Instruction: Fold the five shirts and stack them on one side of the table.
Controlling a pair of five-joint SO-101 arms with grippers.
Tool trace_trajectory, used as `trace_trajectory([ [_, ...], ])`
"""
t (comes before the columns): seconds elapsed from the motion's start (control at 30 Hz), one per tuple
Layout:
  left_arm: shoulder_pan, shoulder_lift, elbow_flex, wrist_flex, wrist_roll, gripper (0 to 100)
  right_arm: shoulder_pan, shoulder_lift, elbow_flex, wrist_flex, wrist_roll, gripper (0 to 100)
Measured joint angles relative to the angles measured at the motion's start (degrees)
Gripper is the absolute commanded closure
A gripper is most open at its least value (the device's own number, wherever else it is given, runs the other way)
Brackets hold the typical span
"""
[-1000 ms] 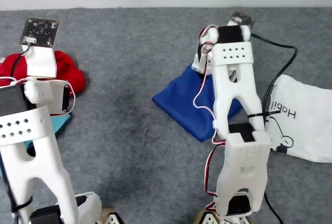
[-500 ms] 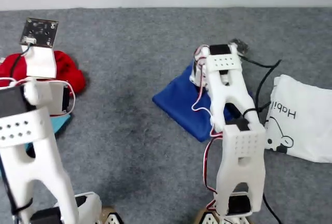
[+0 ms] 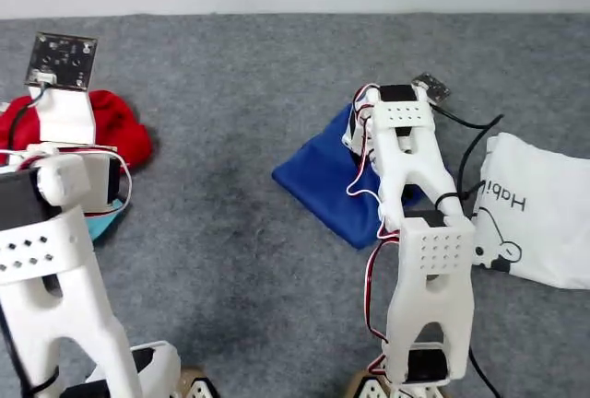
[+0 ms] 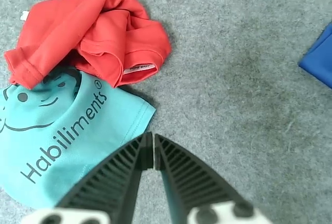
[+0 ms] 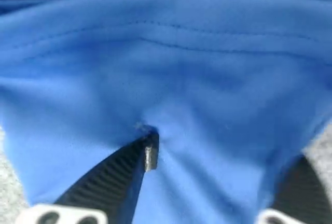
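Blue shirt (image 3: 318, 181) is soft and floppy, so I'd grab a hem corner; right gripper (image 5: 223, 159) is spread on it, left gripper (image 4: 154, 150) pressed together.

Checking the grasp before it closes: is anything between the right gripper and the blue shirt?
Nothing visible stands between them. The right gripper is open directly over the blue shirt, one fingertip touching the cloth, with only that fabric between its jaws.
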Motion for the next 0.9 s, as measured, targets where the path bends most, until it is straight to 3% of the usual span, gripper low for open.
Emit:
trace_trajectory([
  [0.3, 0.0, -1.4, 0.0, 0.0, 0.0, 99, 2.2, 0.0, -0.4, 2.0, 1.6, 99.0],
  [0.6, 0.0, -1.4, 0.0, 0.0, 0.0, 99, 2.5, -4.7, -0.9, 12.1, 15.9, 99.0],
  [0.9, 0.0, -1.4, 0.0, 0.0, 0.0, 99, 7.8, -21.8, 0.0, 21.3, 36.0, 99.1],
])
